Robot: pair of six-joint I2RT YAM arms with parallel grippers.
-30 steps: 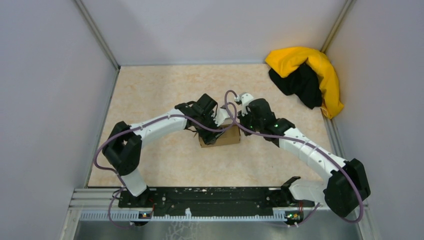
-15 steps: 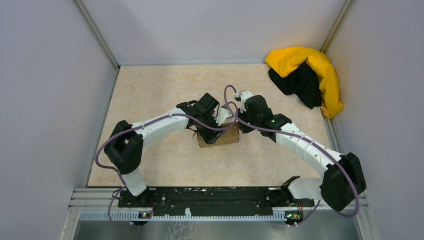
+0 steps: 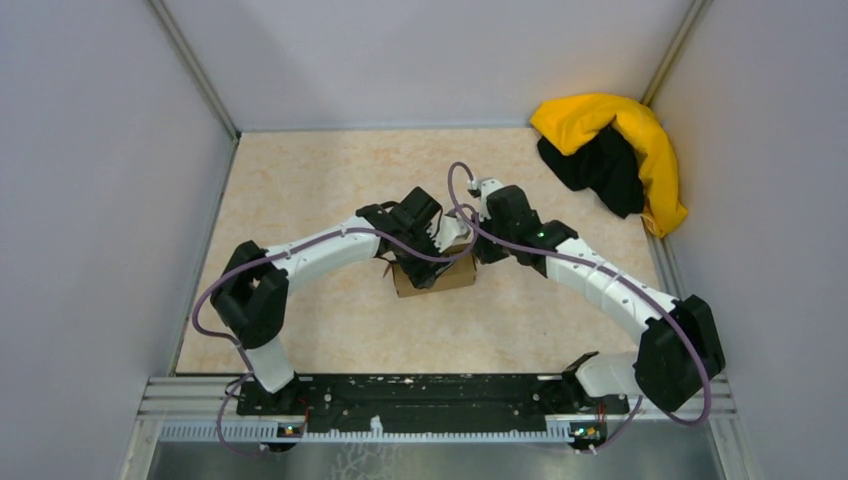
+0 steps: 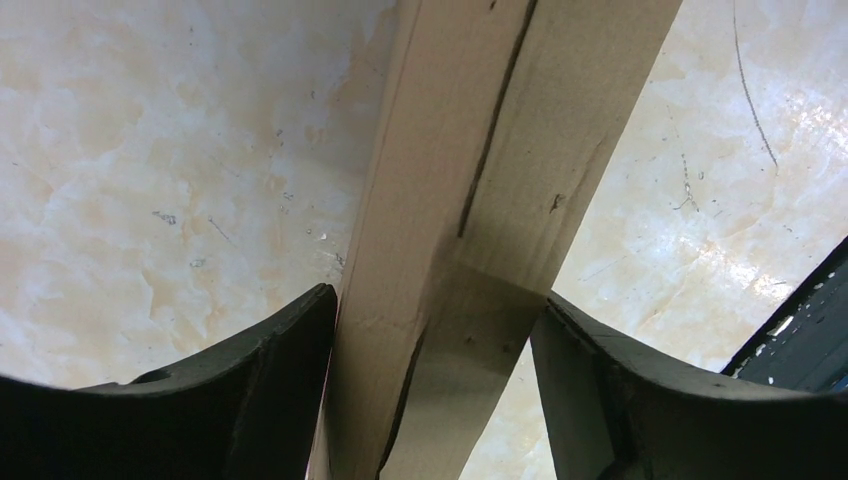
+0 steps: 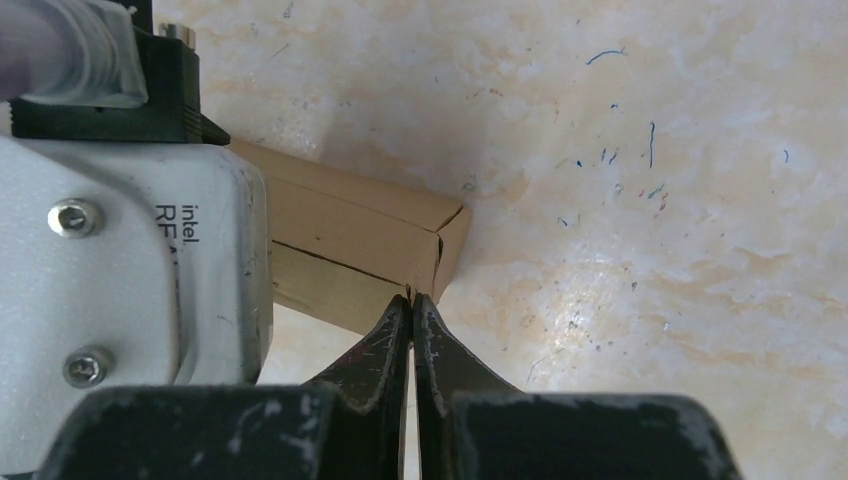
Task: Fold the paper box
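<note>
Cardboard sits clamped in your left hand (image 4: 439,295) — the paper box (image 4: 520,120) runs up the middle of the left wrist view. Each dark finger (image 4: 270,380) meets one of its long sides, so that hand stands wide and grips the box across its width.

From above you find the box near the centre of the desk (image 3: 300,190), a small brown block on the marbled surface. Both wrists bend over its far edge (they cover much of its top there).

Your right hand (image 5: 412,305) is pinched fully closed, tips pressed flat together with nothing visible between them. Those tips touch the box's lower edge just beside one end corner. In that same view a slit line runs along the box's side — the white housing of the left wrist camera (image 5: 130,260) blocks the rest of the box.

Well apart from all this, a yellow-and-black cloth heap (image 3: 615,150) lies in the far right corner of the desk, against the wall.
</note>
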